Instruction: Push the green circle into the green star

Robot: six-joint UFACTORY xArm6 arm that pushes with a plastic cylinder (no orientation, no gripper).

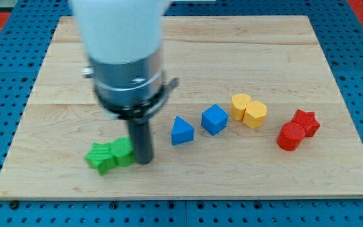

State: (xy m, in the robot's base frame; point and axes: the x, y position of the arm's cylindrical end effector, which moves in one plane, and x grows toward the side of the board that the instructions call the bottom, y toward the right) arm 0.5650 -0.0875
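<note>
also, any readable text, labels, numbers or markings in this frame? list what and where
None readable.
Wooden board: bare grain, no print.
Blocks, from green star and green circle to red star: plain faces, no marks.
Arm's metal collar: blurred, no label discernible.
My tip sits against the green circle's right side, unmarked.

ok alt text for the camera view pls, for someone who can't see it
My tip touches the right side of the green circle, which is pressed against the green star near the wooden board's lower left. To the right sit a blue triangle, a blue cube, two touching yellow blocks and two touching red blocks.
</note>
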